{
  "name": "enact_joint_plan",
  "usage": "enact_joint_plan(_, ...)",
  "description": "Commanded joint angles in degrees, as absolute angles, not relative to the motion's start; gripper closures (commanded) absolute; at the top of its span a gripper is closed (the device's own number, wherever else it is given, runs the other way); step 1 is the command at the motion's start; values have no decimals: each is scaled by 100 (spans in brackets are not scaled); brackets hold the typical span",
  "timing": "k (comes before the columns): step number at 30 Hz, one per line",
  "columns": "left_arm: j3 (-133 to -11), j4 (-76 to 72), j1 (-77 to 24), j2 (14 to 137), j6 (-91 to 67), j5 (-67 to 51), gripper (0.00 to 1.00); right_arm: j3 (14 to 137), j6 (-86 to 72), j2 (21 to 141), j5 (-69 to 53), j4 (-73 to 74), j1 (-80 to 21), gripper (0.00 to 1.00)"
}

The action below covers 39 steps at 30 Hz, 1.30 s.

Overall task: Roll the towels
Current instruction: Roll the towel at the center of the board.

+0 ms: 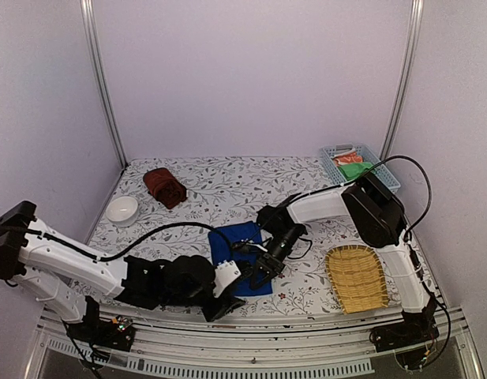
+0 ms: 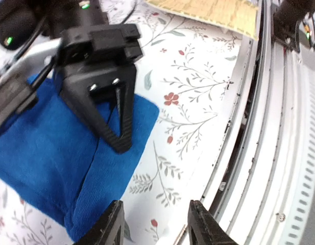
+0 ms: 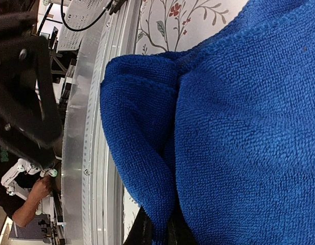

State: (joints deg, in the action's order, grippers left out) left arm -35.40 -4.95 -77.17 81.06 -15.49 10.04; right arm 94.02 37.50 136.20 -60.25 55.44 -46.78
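The right end effector was pinched shut on a folded edge of the blue towel, which lay at the near edge of the counter. The left end effector hovered beside it, partly open and empty. The brown towel sat bundled at the back left.

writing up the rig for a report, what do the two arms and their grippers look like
The left arm and right arm have white tubular links and bulky black joint housings, with thin black cables looping alongside. The right gripper has black wedge-shaped fingers, ribbed along the edge; the left gripper is black too.
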Motion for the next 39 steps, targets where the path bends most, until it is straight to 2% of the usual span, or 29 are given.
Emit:
enact_joint_plan(1,-4313,322,-8185,8965,444,1982,55,9360,3823,13966,-5550,5844,-4650,97)
enact_joint_plan(7,-4389,137,-8169,9435,1207,2336,55,9394,3797,13991,-5579,5853,-4654,97)
enact_joint_plan(15,-4331,-144,-8166,9567,1268,2703,55,9387,3830,14036,-5661,5875,-4650,97)
enact_joint_plan(20,-4161,-436,-8142,9199,1536,2640,55,9395,3848,14058,-5675,5880,-4654,97)
enact_joint_plan(26,-4205,-382,-7884,9338,1587,2364,56,9404,3833,14088,-5732,5875,-4652,97)
enact_joint_plan(34,-4386,-79,-7657,9907,1387,2083,61,9387,3841,14089,-5776,5895,-4650,97)
enact_joint_plan(39,-4466,100,-7655,10126,1372,1963,73,9395,3858,14088,-5836,5925,-4648,96)
